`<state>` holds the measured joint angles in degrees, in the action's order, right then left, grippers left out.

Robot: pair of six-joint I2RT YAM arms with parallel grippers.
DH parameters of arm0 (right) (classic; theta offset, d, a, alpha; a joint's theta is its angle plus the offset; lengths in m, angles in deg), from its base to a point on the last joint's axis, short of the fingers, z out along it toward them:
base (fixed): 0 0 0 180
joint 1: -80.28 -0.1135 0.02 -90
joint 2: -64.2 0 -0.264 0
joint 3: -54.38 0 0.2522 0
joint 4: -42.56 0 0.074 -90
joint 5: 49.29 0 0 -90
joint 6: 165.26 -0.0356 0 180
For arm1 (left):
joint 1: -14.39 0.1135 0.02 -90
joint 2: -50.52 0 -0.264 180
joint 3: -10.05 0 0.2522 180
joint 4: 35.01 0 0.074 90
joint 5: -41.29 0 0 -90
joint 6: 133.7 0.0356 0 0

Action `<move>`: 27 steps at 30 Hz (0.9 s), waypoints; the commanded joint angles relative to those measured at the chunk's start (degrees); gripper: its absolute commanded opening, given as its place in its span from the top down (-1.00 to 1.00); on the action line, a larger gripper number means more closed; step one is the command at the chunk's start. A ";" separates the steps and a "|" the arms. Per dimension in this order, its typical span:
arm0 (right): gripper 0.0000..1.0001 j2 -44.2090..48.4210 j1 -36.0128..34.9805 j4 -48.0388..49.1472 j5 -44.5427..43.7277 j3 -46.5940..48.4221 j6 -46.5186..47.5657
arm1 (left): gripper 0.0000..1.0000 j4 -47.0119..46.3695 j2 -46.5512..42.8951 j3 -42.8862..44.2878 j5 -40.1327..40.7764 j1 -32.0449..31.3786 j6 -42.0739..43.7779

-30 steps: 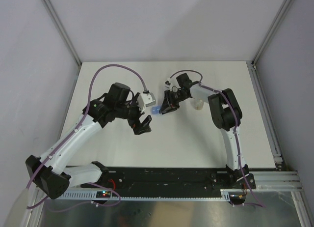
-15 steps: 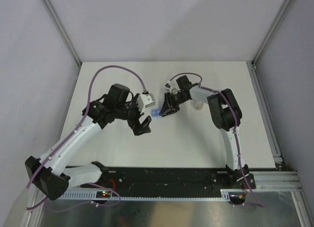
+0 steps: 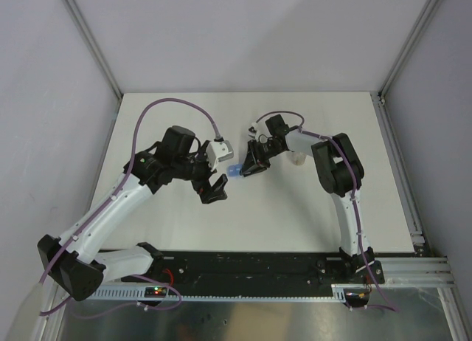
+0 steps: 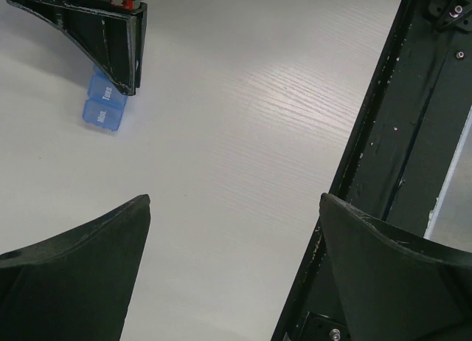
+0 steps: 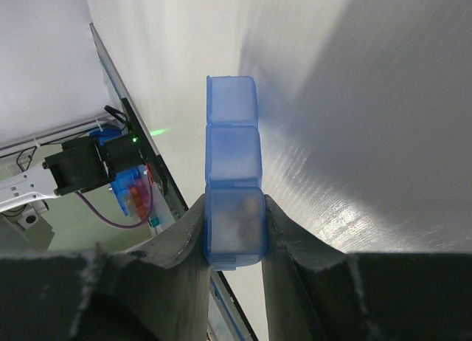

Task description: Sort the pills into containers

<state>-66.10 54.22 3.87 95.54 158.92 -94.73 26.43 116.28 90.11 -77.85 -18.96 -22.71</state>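
Note:
The containers (image 5: 233, 171), a translucent blue strip of three joined compartments, are held at one end by my right gripper (image 5: 234, 234), which is shut on the nearest compartment. A faint brownish mass, the pills (image 5: 240, 221), shows through that compartment. In the top view the strip (image 3: 233, 170) pokes out left of the right gripper (image 3: 246, 166), low over the table. In the left wrist view the strip (image 4: 102, 107) touches the table under the right gripper's fingers (image 4: 110, 38). My left gripper (image 3: 214, 187) is open and empty, just left of and nearer than the strip.
A small clear vial (image 3: 297, 159) stands on the white table (image 3: 295, 208) behind the right arm's wrist. The black base rail (image 4: 413, 134) runs along the near table edge. Grey walls enclose the table on three sides.
The right gripper has shifted very slightly with the blue strip still in it. The left arm has barely moved.

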 commanded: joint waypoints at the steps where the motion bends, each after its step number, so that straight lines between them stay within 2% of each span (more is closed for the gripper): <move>1: 0.42 -0.50 0.22 -0.04 -0.55 -0.55 0.24 | -0.99 -1.74 -1.25 -0.49 -1.59 0.32 -0.45; 12: 0.13 -0.19 0.46 -0.39 -1.13 -0.85 0.76 | -0.99 -1.78 -1.56 -0.72 -1.83 0.31 -0.33; 27: 0.01 0.95 0.89 -2.79 -4.14 -0.54 2.67 | -0.99 -1.74 -2.16 -1.26 -1.92 0.30 -0.25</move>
<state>-66.10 54.70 2.78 93.39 158.02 -93.68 26.10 115.80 89.07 -78.84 -18.96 -22.71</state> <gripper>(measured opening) 0.488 0.995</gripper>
